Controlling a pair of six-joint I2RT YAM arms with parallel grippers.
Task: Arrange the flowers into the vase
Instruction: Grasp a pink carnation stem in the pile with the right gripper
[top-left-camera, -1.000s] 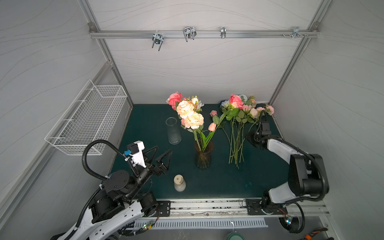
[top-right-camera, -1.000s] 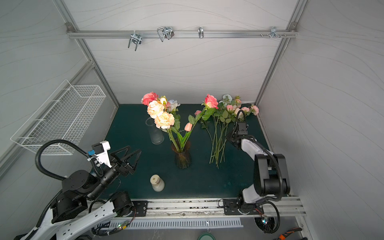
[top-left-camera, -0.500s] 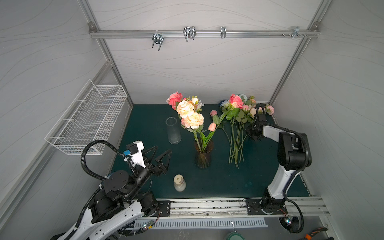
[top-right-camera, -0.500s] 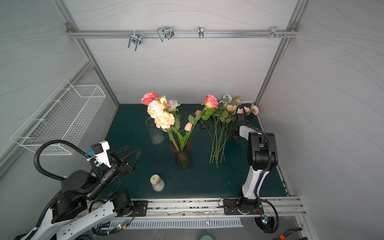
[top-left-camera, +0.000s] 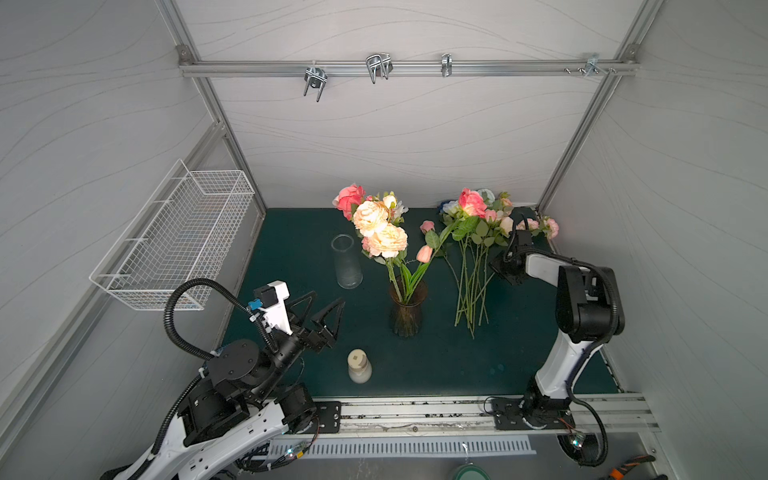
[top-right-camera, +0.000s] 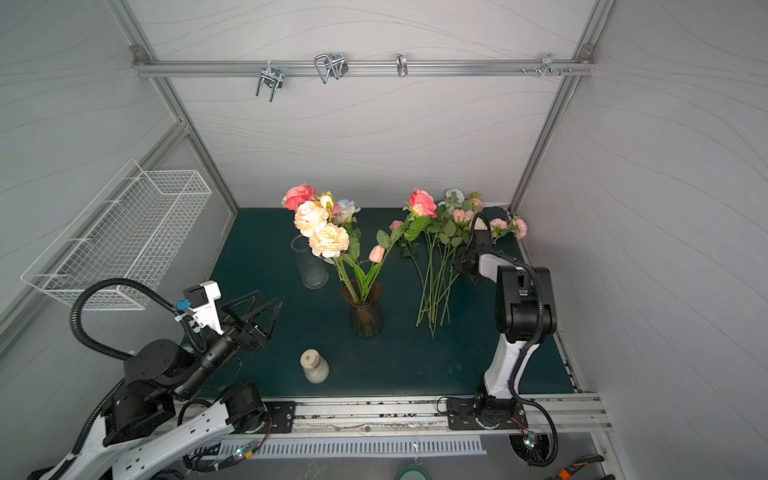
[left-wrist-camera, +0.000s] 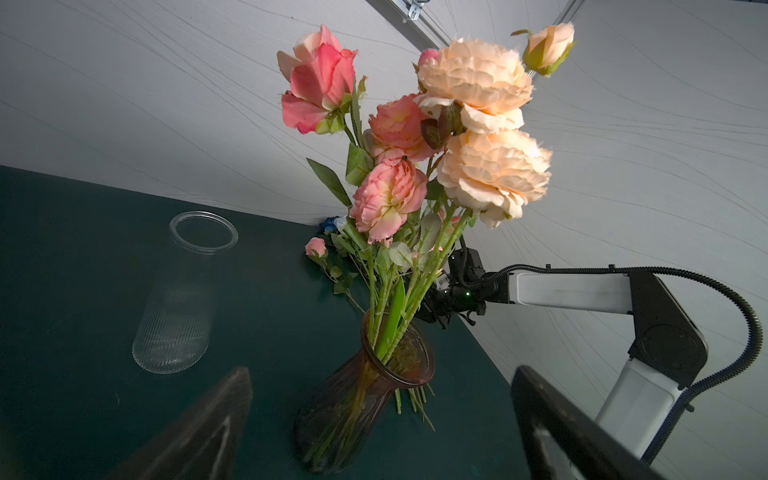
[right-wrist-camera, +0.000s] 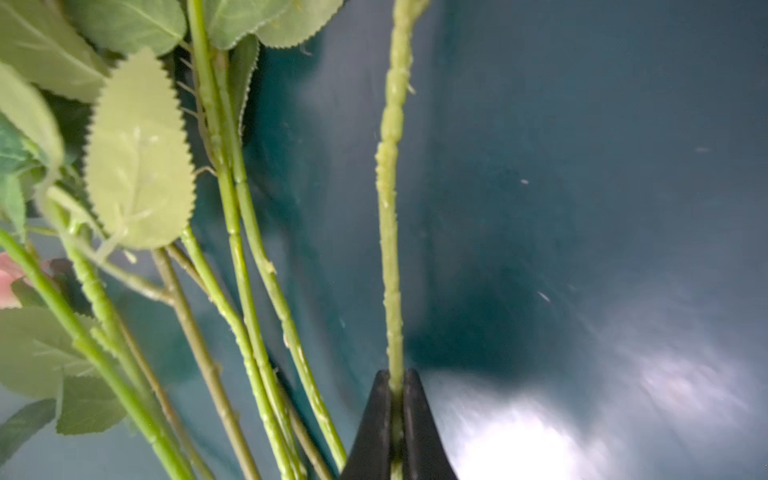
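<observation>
Right hand (right-wrist-camera: 397, 376) pinches a knobbly green stem (right-wrist-camera: 390, 208); leaves (right-wrist-camera: 139, 158) serrated.

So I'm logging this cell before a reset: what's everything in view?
brown vase: one, amber glass, upright mid-mat.
flowers in it: several, pink, coral, peach.
loose flowers: a bunch, pink and pale, lying right of the brown vase.
clear vase: one, empty, left of and behind the brown vase.
bottle: one, cream, front of mat.
basket: one, white wire, left wall.
hooks: several, metal, back rail.
mat: one, dark green.
left gripper: black, open, empty, front left.
right gripper: black, shut on one loose stem.
</observation>
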